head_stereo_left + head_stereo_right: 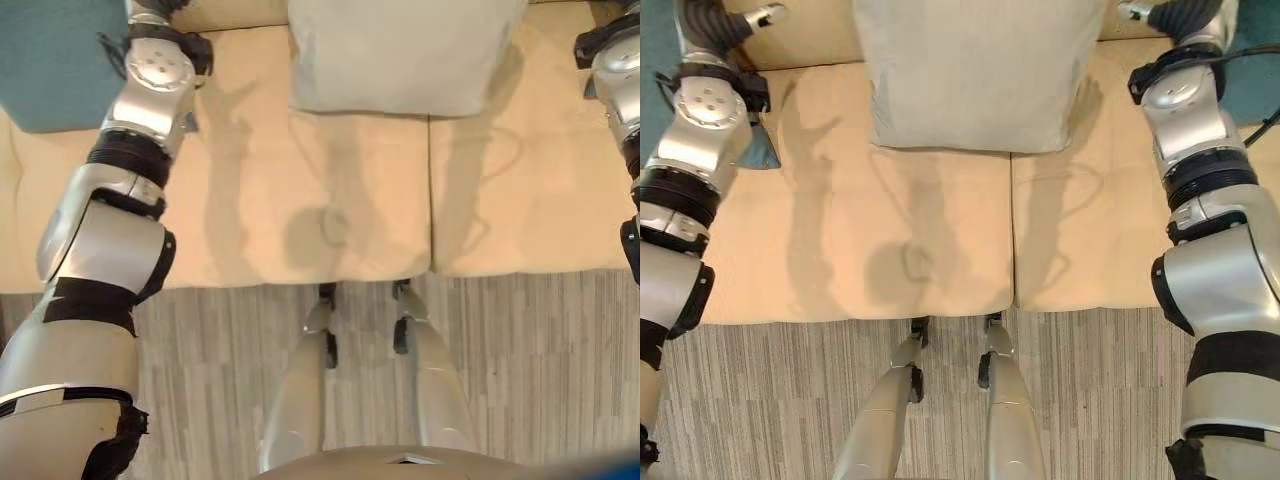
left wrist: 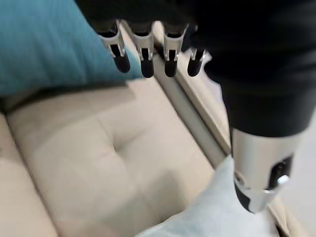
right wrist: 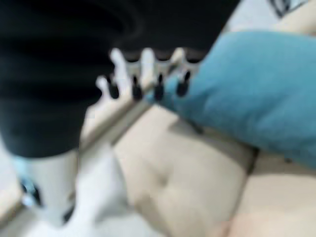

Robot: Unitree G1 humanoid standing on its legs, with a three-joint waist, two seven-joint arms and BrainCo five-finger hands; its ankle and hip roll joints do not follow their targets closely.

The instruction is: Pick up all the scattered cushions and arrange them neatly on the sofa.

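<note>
Arranging stage, I reckon: pale grey cushion [image 1: 975,75] at 12 o'clock on sofa [image 1: 900,240], teal cushions [image 2: 44,39] at 10 & 2; left hand [image 2: 143,49] & right hand [image 3: 148,74] fingers straight, holding nothing; next I'd square up cushions.

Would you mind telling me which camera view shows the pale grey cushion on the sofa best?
The right eye view: the pale grey cushion stands nearly whole against the sofa back. The left eye view crops more of its top, and both wrist views catch just a pale corner.
</note>
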